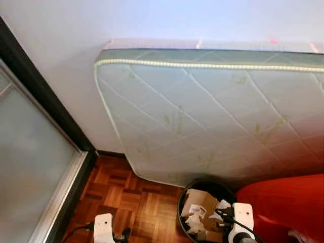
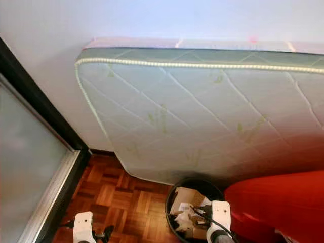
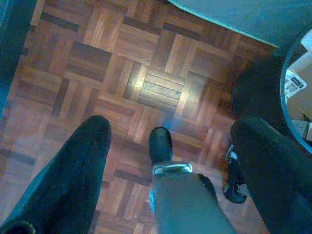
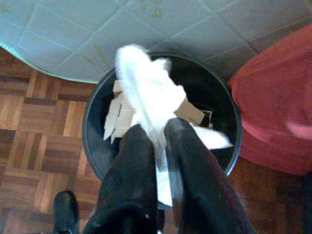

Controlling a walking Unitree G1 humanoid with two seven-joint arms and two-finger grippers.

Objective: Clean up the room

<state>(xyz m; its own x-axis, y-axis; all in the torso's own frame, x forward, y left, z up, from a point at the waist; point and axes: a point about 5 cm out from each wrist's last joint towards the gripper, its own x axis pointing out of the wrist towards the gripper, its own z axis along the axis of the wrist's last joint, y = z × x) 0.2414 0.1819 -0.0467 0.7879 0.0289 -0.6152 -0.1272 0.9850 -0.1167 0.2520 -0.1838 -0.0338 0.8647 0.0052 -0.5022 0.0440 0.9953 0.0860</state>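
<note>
Directly above the round black trash bin (image 4: pixel 161 131) hangs the right claw (image 4: pixel 161 146), its two black fingers clamped together on a crumpled white tissue (image 4: pixel 146 92) (it could equally be a paper towel; the frames do not settle it). The bin stands on the parquet floor (image 1: pixel 126 202), against the lower edge of the quilted mattress (image 1: pixel 212 111) that leans on the wall, with a red cushioned seat (image 1: pixel 288 207) just beside it at about 3 o'clock in the head view.

The bin already holds torn cardboard and other paper scraps (image 1: pixel 197 210), so a good part of the tidying looks done. What seems left of this step is only the drop: the tissue is held over the bin's mouth and not yet let go. Whether more litter lies elsewhere in the room cannot be told from here.

The tissue is bunched into a long wad. In the right wrist view its long axis runs on from between the fingers, the free end pointing away from the claw toward 11 o'clock, over the cardboard and toward the bin's far rim; a shorter tail is pinched between the fingers.

The left claw (image 3: pixel 170 141) hangs idle over bare parquet, its fingers well apart and holding nothing.
</note>
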